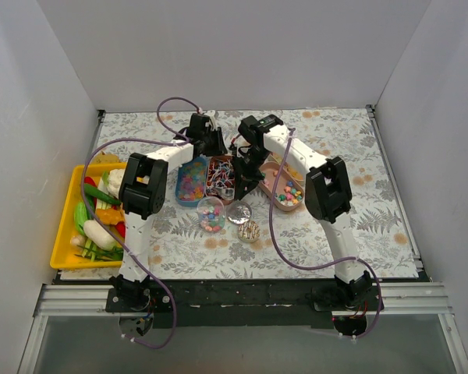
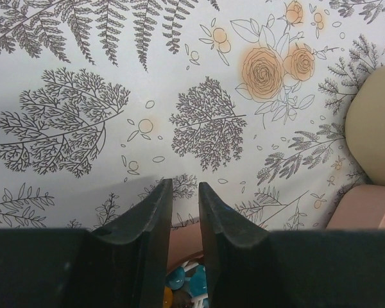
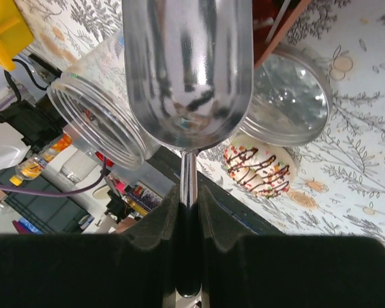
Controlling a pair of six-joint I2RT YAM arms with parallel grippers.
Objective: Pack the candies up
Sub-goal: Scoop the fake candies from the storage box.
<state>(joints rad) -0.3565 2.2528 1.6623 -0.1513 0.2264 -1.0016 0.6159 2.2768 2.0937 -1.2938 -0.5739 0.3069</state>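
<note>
Small multicoloured candies lie in a blue oval tray (image 1: 191, 181), a brown tray (image 1: 220, 175) and a pink tray (image 1: 287, 192). More candies fill a clear jar (image 1: 211, 214). My right gripper (image 1: 246, 176) is shut on the thin handle of a metal scoop (image 3: 187, 64), in the right wrist view (image 3: 189, 192). The scoop's bowl is empty and hangs beside the jar (image 3: 99, 122). My left gripper (image 1: 217, 145) hovers over the back edge of the trays. In the left wrist view (image 2: 185, 186) its jaws stand narrowly apart and hold nothing, with blue candies (image 2: 186, 282) below.
A yellow tray (image 1: 62, 234) of toy vegetables stands at the left. The jar's lid (image 1: 239, 212) and a sprinkled, chocolate-drizzled round (image 1: 249, 231) lie near the jar. A cream dish (image 2: 372, 128) and a pink tray rim (image 2: 362, 208) sit right of my left gripper.
</note>
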